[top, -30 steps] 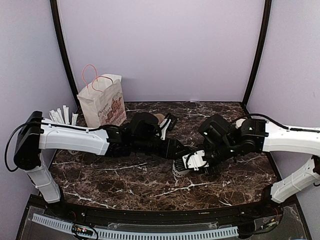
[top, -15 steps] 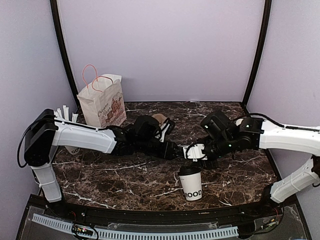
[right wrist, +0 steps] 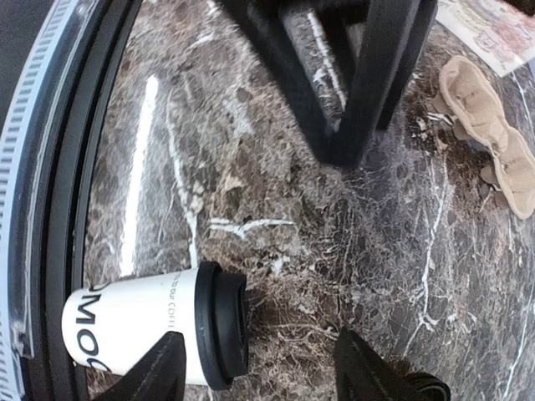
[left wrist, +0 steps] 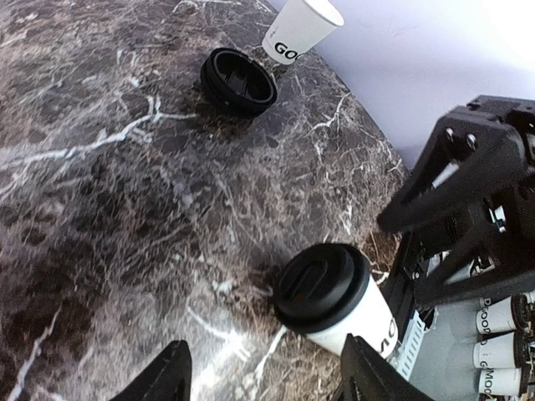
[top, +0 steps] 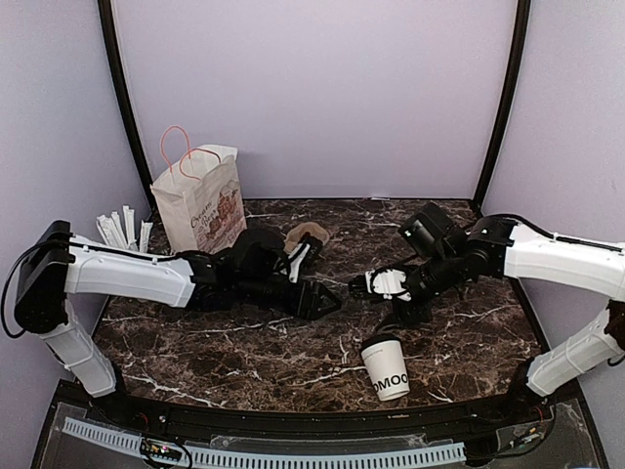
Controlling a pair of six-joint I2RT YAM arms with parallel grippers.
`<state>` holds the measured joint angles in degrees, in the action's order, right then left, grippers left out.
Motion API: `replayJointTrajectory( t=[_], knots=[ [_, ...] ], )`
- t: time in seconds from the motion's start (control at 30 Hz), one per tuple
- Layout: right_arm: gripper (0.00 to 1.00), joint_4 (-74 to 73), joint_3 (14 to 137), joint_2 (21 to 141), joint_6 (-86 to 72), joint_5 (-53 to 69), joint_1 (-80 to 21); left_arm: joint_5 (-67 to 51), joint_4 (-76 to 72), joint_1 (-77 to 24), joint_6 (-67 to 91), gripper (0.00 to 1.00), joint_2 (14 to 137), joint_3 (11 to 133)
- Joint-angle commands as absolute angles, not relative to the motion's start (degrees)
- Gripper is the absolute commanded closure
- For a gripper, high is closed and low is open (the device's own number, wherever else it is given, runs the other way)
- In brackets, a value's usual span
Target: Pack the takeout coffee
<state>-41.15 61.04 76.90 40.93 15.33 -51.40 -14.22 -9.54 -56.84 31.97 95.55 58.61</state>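
The takeout coffee (top: 387,369), a white paper cup with a black lid, appears to lie on its side by the near edge, lid toward the table's middle. It also shows in the left wrist view (left wrist: 334,296) and the right wrist view (right wrist: 142,322). My left gripper (top: 322,298) hangs open behind it and holds nothing (left wrist: 266,342). My right gripper (top: 366,285) is open too, facing the left one, with the cup's lid end and marble in view between its fingers (right wrist: 259,336). Neither gripper touches the cup.
A white paper bag (top: 200,200) with pink handles stands at the back left, with wrapped straws (top: 122,230) beside it. A brown cardboard piece (top: 308,233) lies at the back centre. A loose black lid (left wrist: 240,81) and an open white cup (left wrist: 301,29) sit further right.
A second ago both grippers were close to the cup at the table's middle. Both have since opened wider and drawn back, and the cup has dropped toward the near edge and tipped.
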Motion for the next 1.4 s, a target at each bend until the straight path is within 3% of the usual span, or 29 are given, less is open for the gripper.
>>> replayJointTrajectory(
  t=[0.0, 0.3, 0.93, 1.3, 1.37],
  knots=[
    [0.33, -46.1, 56.8, 75.0, 41.5, 19.9, -50.2, -13.7, -8.9, -57.2, 32.7, 0.36, 88.3, 50.8],
    [0.21, -44.5, 47.6, 76.5, 42.1, 12.9, -50.1, -11.5, -10.3, -61.2, 34.1, 0.33, 84.5, 45.9],
    [0.19, -33.8, 48.1, 82.0, 35.8, 13.2, -50.1, -13.1, -6.9, -67.3, 43.6, 0.29, 95.0, 52.4],
    [0.23, -30.3, 47.3, 81.9, 32.9, 17.5, -47.2, -18.9, -11.8, -68.5, 41.7, 0.19, 101.4, 55.8],
    [0.23, -29.5, 46.8, 81.5, 32.4, 17.5, -46.9, -19.2, -13.2, -68.3, 41.5, 0.13, 102.7, 55.8]
  ],
)
